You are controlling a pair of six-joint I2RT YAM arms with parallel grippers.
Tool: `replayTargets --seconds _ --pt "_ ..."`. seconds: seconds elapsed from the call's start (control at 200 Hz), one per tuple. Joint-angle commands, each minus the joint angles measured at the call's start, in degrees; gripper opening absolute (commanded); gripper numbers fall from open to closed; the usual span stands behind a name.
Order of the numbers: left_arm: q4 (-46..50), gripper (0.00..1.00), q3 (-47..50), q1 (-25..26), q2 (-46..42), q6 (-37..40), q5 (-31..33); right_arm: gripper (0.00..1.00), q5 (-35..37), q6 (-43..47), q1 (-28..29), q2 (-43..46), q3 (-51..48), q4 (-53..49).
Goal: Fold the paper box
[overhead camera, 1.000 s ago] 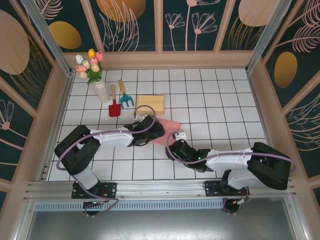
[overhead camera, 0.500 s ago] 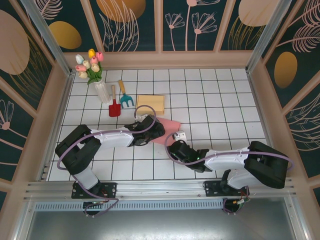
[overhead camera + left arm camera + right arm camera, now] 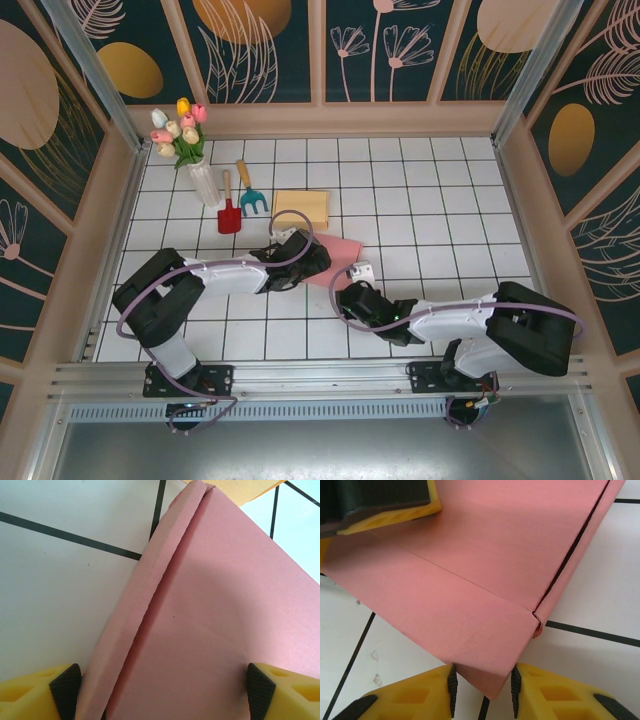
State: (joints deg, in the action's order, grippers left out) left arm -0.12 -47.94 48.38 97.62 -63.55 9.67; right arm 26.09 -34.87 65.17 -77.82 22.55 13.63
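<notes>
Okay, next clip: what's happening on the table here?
Both arms are working a flat pink paper box on the tiled table. The left gripper is open, straddling the box along its folded side flap. The right gripper is partly closed, with a corner of the box between its jaws.

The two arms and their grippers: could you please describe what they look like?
The left arm and right arm each have white links between bulky black joints, with a lavender cable looping along the outside. Up close, the fingers are yellow, with hollow cut-outs and dark textured pads.
</notes>
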Motion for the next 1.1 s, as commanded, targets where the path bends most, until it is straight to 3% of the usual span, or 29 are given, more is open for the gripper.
replayTargets --seconds 0.0,0.385,0.801,1.096 --pt "7.87 0.83 3.11 0.31 4.31 0.36 -0.97 0.35 2.96 0.84 -0.96 -1.82 -1.01 3.34" --pt "7.59 0.83 3.21 0.31 5.32 0.49 -1.15 0.35 2.85 1.30 -3.65 -2.79 -2.88 7.43" --pt "6.99 0.83 2.85 0.31 6.62 0.62 -1.93 0.37 -6.10 1.12 -12.78 -4.38 -4.70 11.30" --pt "6.71 0.82 2.36 0.30 7.38 0.66 -2.90 0.38 -5.87 1.74 -14.09 -5.93 -1.98 9.94"
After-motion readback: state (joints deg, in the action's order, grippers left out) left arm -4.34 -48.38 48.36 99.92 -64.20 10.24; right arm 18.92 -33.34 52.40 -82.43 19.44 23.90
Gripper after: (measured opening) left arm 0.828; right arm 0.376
